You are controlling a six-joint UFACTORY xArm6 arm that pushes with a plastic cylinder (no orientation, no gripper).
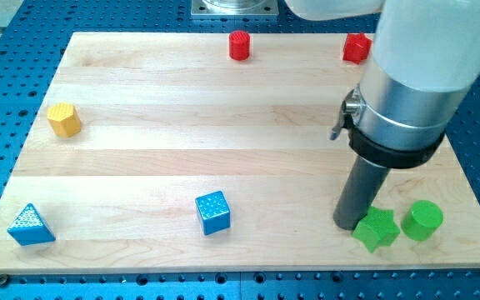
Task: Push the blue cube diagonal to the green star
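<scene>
My tip (347, 225) has no jaws, grips nothing, sits just left of green star (377, 229). Blue cube (213, 212) well apart leftward; approach its left face, push steadily rightward.

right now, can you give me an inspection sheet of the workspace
surface: light wooden board on a blue perforated base.
job's things: blue cube near the view's bottom centre; green star at the view's bottom right.
clutter: green cylinder right of the star; blue triangle; yellow hexagonal block; red cylinder; another red block, shape unclear.
fingers: none; my tip is just left of the star, contact unclear.
cables: nothing seen.
surroundings: metal mount at the view's top.
</scene>
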